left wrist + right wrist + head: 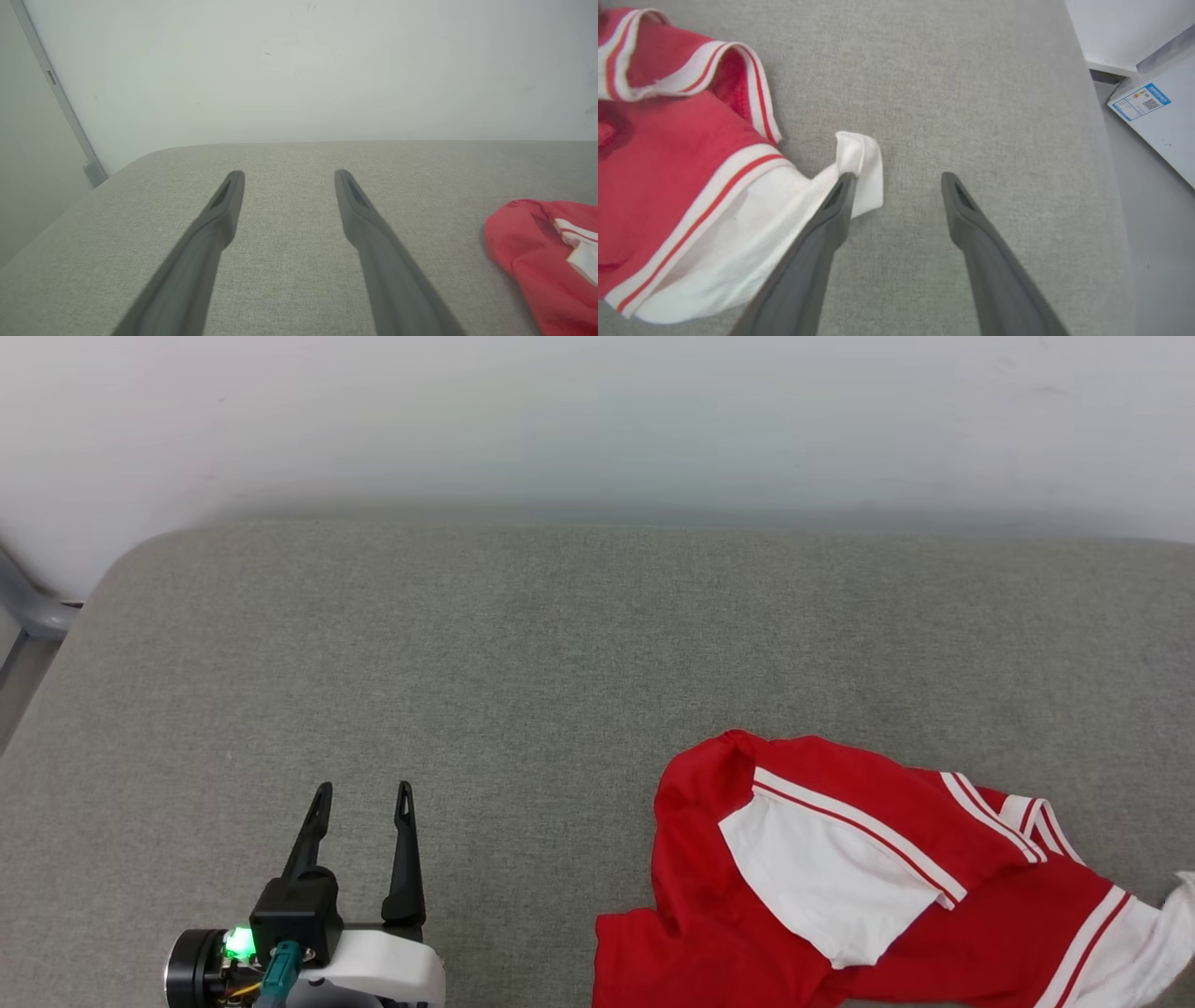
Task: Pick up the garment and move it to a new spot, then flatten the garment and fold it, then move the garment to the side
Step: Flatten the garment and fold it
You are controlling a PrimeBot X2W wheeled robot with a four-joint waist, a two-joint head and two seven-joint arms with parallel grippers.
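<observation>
Garment [695, 859] crumpled, long axis running left-right, on grey cushion [467, 644]

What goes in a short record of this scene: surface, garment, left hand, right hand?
surface: grey woven fabric pad before a pale wall
garment: red short-sleeved T-shirt with white sleeves, crumpled, on the pad's right side
left hand: open, empty, apart from the T-shirt
right hand: open, empty, one finger at the T-shirt's edge

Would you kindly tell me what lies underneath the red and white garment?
The garment lies crumpled on the grey padded surface, which shows beside it. Whatever its folds cover is hidden.
</observation>
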